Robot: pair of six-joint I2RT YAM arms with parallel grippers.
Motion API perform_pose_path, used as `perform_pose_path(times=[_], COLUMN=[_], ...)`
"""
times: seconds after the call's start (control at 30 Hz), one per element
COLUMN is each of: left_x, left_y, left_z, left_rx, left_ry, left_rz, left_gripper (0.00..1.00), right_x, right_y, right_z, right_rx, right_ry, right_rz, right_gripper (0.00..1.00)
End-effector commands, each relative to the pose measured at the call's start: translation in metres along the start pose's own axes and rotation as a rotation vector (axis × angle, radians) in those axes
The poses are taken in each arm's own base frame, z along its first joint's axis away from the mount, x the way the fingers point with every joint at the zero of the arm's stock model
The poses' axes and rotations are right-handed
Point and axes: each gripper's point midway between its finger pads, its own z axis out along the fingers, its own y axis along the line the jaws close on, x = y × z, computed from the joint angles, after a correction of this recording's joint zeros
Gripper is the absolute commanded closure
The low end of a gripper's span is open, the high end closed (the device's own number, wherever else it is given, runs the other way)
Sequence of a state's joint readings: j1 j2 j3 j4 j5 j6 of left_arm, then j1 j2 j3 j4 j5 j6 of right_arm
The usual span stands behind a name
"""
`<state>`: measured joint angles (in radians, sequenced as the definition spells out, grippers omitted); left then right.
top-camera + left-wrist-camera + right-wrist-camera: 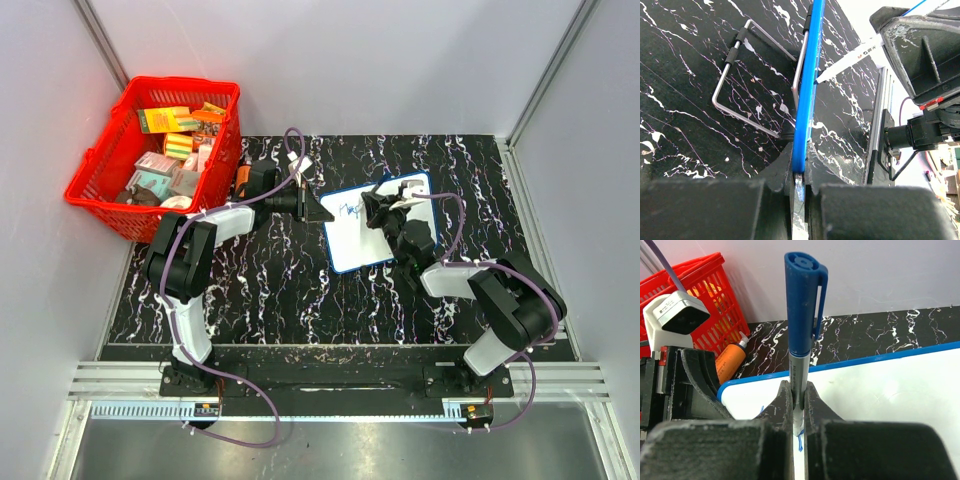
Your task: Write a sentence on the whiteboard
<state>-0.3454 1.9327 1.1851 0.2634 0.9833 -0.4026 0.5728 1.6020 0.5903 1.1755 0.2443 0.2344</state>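
Observation:
The whiteboard (pixel 365 250), white with a blue rim, lies mid-table. My left gripper (pixel 322 210) is shut on its left edge; the left wrist view shows the blue rim (pixel 807 90) edge-on, pinched between the left gripper's (pixel 802 167) jaws. My right gripper (pixel 378 208) hovers over the board's upper left and is shut on a blue-capped marker (pixel 802 320), held upright in the right gripper (pixel 798 395) with its tip down at the board (pixel 890 390). A few blue strokes of the sentence (pixel 800 442) show under the tip. The marker's tip end (pixel 850 57) meets the board's face.
A red basket (pixel 100 170) full of small items stands at the back left. An orange bottle (pixel 730 362) lies on the black marbled table next to the basket. A bent wire stand (pixel 740 80) sits behind the board's edge. Grey walls close in both sides.

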Motion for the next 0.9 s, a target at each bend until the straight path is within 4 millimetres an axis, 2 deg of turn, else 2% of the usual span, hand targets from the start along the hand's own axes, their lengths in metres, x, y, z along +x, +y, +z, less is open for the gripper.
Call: perform_pose_path(times=[0.0,0.1,0.37,0.53,0.73,0.87], left_x=[0.008,0.008,0.009,0.011,0.011,0.011], left_y=[0.018,0.018,0.017,0.018,0.019,0.019], left_z=[0.001,0.001,0.001,0.001,0.002,0.002], left_rx=[-0.095,-0.096,-0.096,-0.097,-0.097,-0.097], left_ry=[0.009,0.009,0.012,0.015,0.016,0.016], left_rz=[0.075,0.074,0.075,0.073,0.072,0.072], left_gripper=[1.0,1.0,1.0,1.0,1.0,1.0], right_x=[-0.017,-0.033,-0.053,-0.054,-0.056,-0.052], right_y=[0.003,0.003,-0.004,-0.014,-0.009,-0.008], right_z=[-0.006,-0.012,-0.004,0.006,0.008,0.012], right_rx=[-0.019,-0.01,0.023,0.036,0.009,0.003], right_ry=[-0.049,-0.086,-0.12,-0.11,-0.116,-0.105], right_rz=[0.031,0.028,0.036,0.028,0.027,0.031], right_gripper=[1.0,1.0,1.0,1.0,1.0,1.0])
